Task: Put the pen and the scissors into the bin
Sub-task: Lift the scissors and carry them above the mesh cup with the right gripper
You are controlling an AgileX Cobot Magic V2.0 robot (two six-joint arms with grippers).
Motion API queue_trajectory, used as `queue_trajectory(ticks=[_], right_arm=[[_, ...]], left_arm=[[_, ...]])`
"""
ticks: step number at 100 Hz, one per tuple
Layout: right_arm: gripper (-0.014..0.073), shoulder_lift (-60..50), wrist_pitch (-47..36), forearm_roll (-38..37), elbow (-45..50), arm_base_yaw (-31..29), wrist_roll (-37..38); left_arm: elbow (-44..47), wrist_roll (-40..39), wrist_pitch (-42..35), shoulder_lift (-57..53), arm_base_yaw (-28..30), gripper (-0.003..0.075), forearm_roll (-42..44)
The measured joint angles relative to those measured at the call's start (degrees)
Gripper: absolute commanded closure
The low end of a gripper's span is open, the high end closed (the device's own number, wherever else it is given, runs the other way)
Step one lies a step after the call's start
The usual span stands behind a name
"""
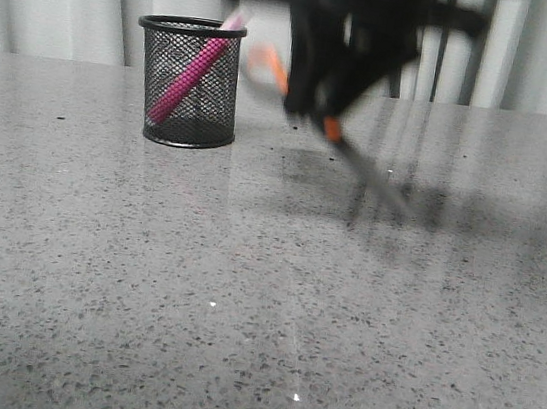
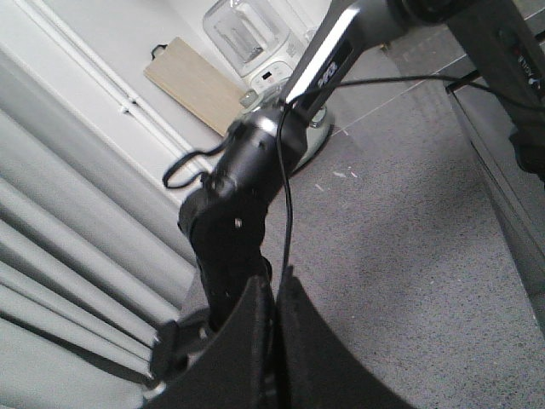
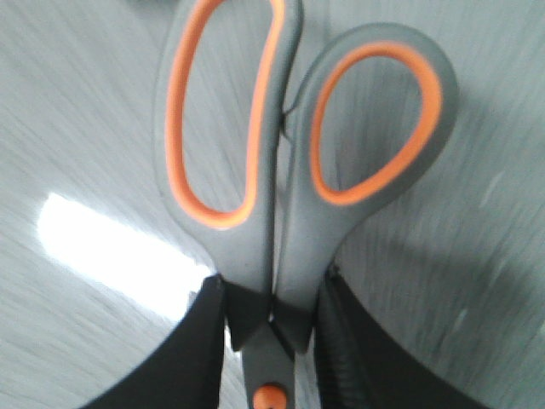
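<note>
Right gripper (image 3: 271, 341) clamped on scissors (image 3: 289, 162) near pivot, handles leading, airborne at three o'clock of bin (image 1: 187, 82) for dropping in. Pen (image 1: 191, 78) inside bin. Left gripper (image 2: 274, 341) seemingly closed, empty.

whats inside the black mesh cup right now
The pen stands slanted inside the bin, its pale cap end poking over the rim. Nothing else shows through the mesh. The scissors are outside it, clamped in the right gripper.
</note>
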Motion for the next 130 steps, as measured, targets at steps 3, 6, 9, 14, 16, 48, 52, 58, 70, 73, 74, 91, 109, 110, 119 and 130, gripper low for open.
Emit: queue_trajectory(ticks=[3,6,9,14,16,48,52,58,70,73,74,91,109,110,119,130], right_arm=[[0.0653,-1.7,-2.9,-0.1,-0.5,0.0,0.0],[0.0653,-3.6,-5.7,-0.1,-1.0,0.0,0.0],[0.0653,-5.0,-8.7,-0.2,-1.2,0.0,0.0],[0.0653,-6.8,-14.6,-0.4,-1.3,0.0,0.0],[0.0653,-7.3,-17.4,-0.7,-1.3,0.0,0.0],[0.0653,-0.2,-71.6,-7.7,7.0,-0.5,0.0],[0.0653,1.7,-76.0,-8.0,7.2,-0.5,0.0],[0.0653,4.9,-80.5,-8.2,7.4,-0.7,0.0],[0.0653,9.8,-84.2,-8.4,7.6,-0.8,0.0],[0.0653,10.7,-84.3,-8.5,7.6,-0.9,0.0],[0.0653,11.2,-84.3,-8.5,7.6,-1.0,0.0],[0.0653,14.4,-84.2,-8.7,7.6,-2.0,0.0],[0.065,14.7,-79.6,-8.7,7.6,-3.1,0.0],[0.0648,14.7,-79.5,-8.7,7.6,-3.1,0.0],[0.0589,14.8,-77.7,-8.7,7.6,-3.2,0.0],[0.0407,14.8,-76.9,-8.7,7.6,-3.2,0.0]], left_arm=[[0.0,-0.1,-0.4,-0.8,0.0,0.0739,0.1],[0.0,-0.2,-0.7,-1.5,0.0,0.0739,0.3],[0.0,-0.3,-1.3,-2.0,0.0,0.0739,0.4],[0.2,-0.5,-2.5,-2.9,0.0,0.0739,0.4],[0.3,-0.5,-3.1,-3.2,0.0,0.0739,0.4],[4.8,-0.6,-7.5,-4.2,0.0,0.0739,0.3],[5.1,-0.6,-7.5,-4.2,0.0,0.0739,0.3],[5.5,-0.8,-7.5,-4.2,0.0,0.0739,0.2],[5.6,-1.0,-7.5,-4.2,0.0,0.0739,0.0],[5.6,-1.0,-7.6,-4.3,0.0,0.0739,0.1],[5.6,-1.0,-7.6,-4.3,0.0,0.0739,0.1],[5.6,-1.0,-7.6,-5.5,0.0,0.0739,0.6],[5.6,-1.0,-7.6,-6.7,0.0,0.0739,1.9],[5.6,-1.0,-7.6,-6.7,0.0,0.0739,2.1],[5.6,-1.0,-7.7,-6.7,0.0,0.0739,2.5],[5.6,-1.0,-8.2,-6.7,0.0,0.0739,3.1]])
